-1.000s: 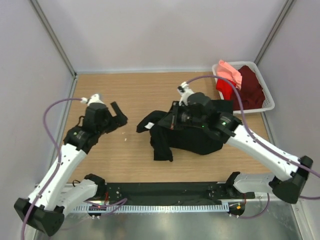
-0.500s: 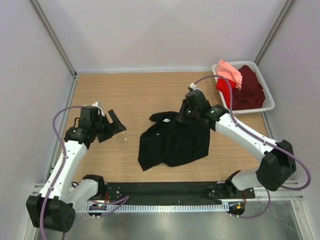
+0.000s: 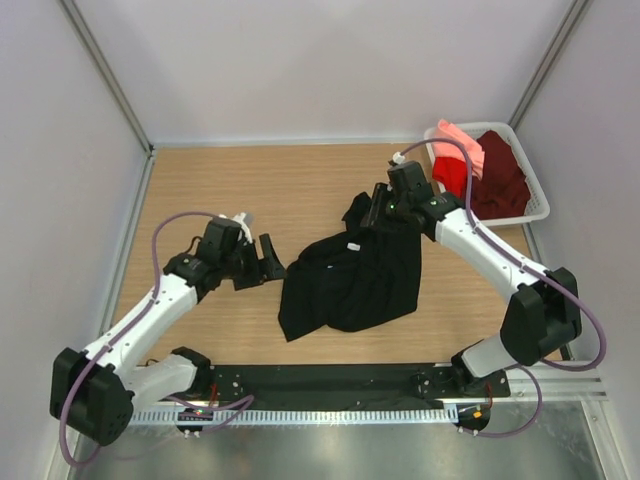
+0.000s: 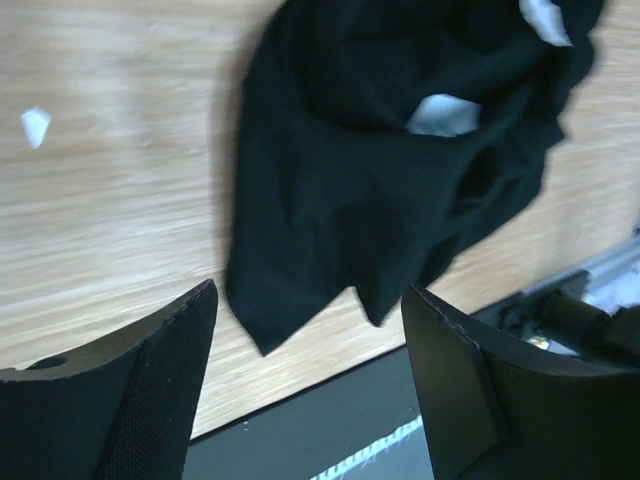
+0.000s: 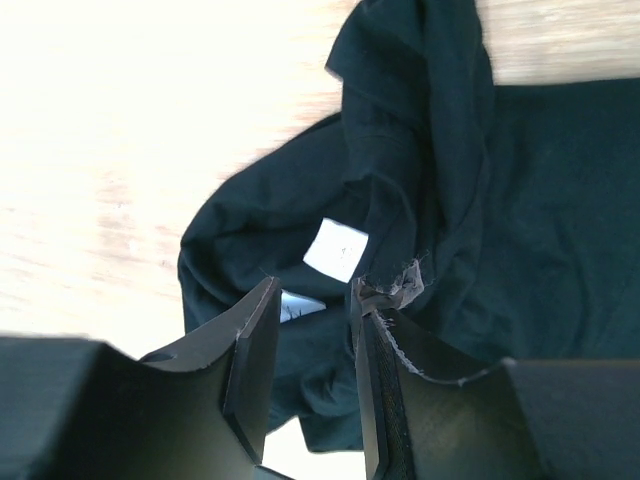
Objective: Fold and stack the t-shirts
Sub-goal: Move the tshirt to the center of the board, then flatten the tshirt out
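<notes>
The black t-shirt lies crumpled on the wooden table, its small white label showing near the top. My right gripper hovers over the shirt's far edge, its jaws open with a gap and nothing pinched; in the right wrist view the gripper looks down on the label. My left gripper stands open just left of the shirt. The left wrist view has the left gripper over bare wood beside the shirt. Pink, red and maroon t-shirts sit in a basket.
A white plastic basket stands at the back right corner of the table. A black rail runs along the near edge. Grey walls close in the left, back and right sides. A small white speck lies on the wood.
My right gripper has opened, let go of the black t-shirt and moved toward the back right. The shirt now lies lower and flatter. My left gripper swung right, up to the shirt's left edge.
</notes>
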Robot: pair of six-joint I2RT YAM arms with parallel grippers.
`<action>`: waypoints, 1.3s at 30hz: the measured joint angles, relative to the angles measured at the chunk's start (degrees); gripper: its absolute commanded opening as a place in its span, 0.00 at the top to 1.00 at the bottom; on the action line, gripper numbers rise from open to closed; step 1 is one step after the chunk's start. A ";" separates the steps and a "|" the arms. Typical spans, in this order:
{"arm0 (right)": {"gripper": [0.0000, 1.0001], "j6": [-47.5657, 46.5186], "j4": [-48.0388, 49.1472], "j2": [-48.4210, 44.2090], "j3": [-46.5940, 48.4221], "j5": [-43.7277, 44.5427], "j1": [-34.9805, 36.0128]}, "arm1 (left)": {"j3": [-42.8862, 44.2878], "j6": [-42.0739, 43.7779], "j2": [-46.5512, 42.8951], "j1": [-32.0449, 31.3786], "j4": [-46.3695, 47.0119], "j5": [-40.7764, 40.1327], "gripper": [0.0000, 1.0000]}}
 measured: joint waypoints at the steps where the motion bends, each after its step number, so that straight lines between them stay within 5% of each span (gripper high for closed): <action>1: 0.59 -0.04 0.28 -0.35 -0.44 -0.44 -0.07 | -0.90 -0.76 0.68 -0.72 0.63 -0.74 0.27; 7: 0.59 -0.09 -0.96 -5.84 -6.60 -1.22 0.52 | -8.44 -3.50 0.92 -2.64 1.38 -5.35 0.27; 15: 0.59 0.17 -2.69 -12.50 -11.47 0.04 0.52 | -4.52 0.09 -0.48 -25.77 4.20 -18.78 0.33; 23: 0.57 0.20 -2.99 -13.90 -11.96 1.33 0.35 | 2.14 4.79 17.20 -41.62 7.52 -31.91 0.24; 27: 0.57 0.20 -3.06 -13.79 -12.79 1.40 -0.04 | 4.52 5.05 25.27 -44.65 6.93 -36.89 0.24; 31: 0.57 0.17 -3.13 -13.70 -12.79 1.38 -0.35 | 6.45 5.27 27.80 -44.70 6.05 -41.86 0.39; 32: 0.57 0.17 -3.10 -13.70 -12.79 1.40 -0.37 | 6.88 5.35 27.80 -44.70 5.44 -43.23 0.58; 36: 0.57 0.17 -3.10 -13.70 -12.79 1.55 -0.66 | 8.02 5.01 27.36 -44.26 4.22 -47.50 0.99; 39: 0.57 0.20 -3.02 -13.70 -12.79 1.51 -0.66 | 8.00 5.18 25.55 -42.07 3.04 -47.84 1.00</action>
